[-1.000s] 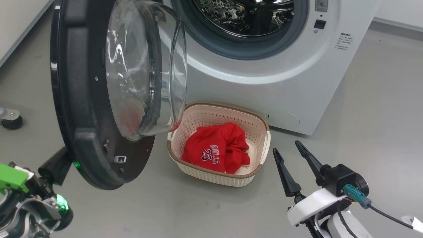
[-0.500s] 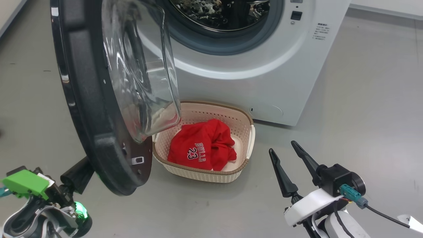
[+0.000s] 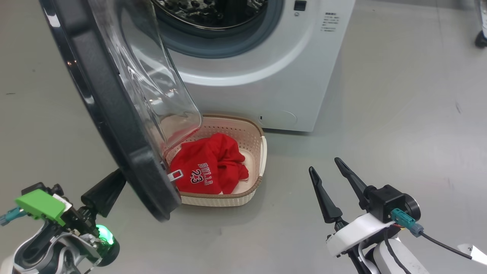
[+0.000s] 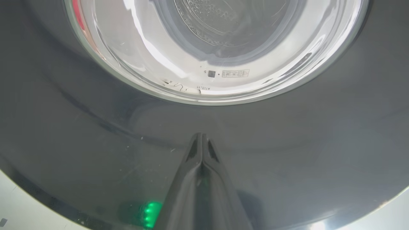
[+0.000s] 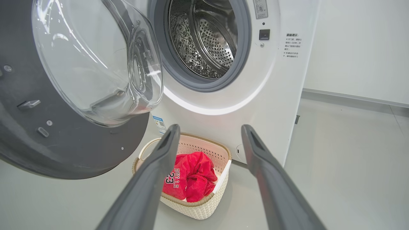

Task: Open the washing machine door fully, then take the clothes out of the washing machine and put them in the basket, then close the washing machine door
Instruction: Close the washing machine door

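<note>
The washing machine (image 3: 243,87) stands at the top, its steel drum (image 5: 204,38) showing bare metal. The washing machine door (image 3: 114,114) hangs partly swung, nearly edge-on, its glass bowl (image 3: 152,87) over the basket's left end. Red clothes (image 3: 205,167) printed "BULLS 23" lie in the cream basket (image 3: 262,152) in front of the machine. My left gripper (image 3: 114,182) is shut, its tips (image 4: 202,137) touching the door's glossy black outer ring (image 4: 287,143). Low to the right of the basket, my right gripper (image 3: 324,164) stands open and holds nothing; its wrist view looks past the fingers (image 5: 166,147) at the basket (image 5: 204,207).
Grey floor (image 3: 399,114) stretches wide to the machine's right and in front of the basket. A dark caster wheel (image 3: 481,38) sits at the far upper right. A white wall (image 5: 351,48) runs behind the machine.
The whole picture has slid left, so the camera moved. The door has swung toward the machine and now looks more edge-on, with my shut left gripper following its outer face. The right gripper keeps its pose.
</note>
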You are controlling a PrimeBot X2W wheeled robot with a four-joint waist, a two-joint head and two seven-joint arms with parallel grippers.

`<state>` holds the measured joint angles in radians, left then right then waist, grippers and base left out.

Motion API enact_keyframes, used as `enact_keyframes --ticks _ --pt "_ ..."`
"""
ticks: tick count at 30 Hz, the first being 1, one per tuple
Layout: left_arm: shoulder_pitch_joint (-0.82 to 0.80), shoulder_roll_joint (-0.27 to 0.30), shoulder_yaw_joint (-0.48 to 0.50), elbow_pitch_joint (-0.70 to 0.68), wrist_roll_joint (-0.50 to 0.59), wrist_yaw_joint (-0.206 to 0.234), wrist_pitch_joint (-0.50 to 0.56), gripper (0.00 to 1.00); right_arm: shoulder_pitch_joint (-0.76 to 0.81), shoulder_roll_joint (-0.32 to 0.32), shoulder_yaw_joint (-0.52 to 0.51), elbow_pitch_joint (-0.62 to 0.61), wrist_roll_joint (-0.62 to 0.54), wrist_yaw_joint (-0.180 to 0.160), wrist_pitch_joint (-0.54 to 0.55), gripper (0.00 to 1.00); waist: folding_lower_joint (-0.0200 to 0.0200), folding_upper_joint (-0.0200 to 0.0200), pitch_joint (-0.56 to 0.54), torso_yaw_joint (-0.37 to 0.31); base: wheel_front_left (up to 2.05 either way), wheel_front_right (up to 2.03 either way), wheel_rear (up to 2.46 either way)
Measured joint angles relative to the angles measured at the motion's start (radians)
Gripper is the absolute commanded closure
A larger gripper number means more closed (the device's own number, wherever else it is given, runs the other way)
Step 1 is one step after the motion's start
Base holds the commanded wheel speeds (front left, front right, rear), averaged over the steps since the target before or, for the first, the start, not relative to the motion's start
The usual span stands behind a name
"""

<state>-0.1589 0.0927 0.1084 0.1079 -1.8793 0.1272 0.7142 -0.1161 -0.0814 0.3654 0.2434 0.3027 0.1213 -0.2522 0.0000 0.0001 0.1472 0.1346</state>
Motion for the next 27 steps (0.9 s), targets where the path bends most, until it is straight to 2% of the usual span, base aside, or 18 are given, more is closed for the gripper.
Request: enact_keyframes --ticks 8,27 --pt "-0.005 -0.009 -0.030 -0.019 -0.015 0.000 -0.022 1.00 -0.005 0.001 -0.009 -0.004 0.000 -0.001 0.000 0.00 0.0000 0.0000 0.018 -0.073 0.00 0.00 0.00" --pt "-0.078 -0.028 -0.043 -0.017 -0.048 0.000 -0.158 1.00 -0.016 0.016 -0.015 -0.023 0.005 -0.001 0.000 0.00 0.0000 0.0000 0.059 -0.254 0.00 0.00 0.00"
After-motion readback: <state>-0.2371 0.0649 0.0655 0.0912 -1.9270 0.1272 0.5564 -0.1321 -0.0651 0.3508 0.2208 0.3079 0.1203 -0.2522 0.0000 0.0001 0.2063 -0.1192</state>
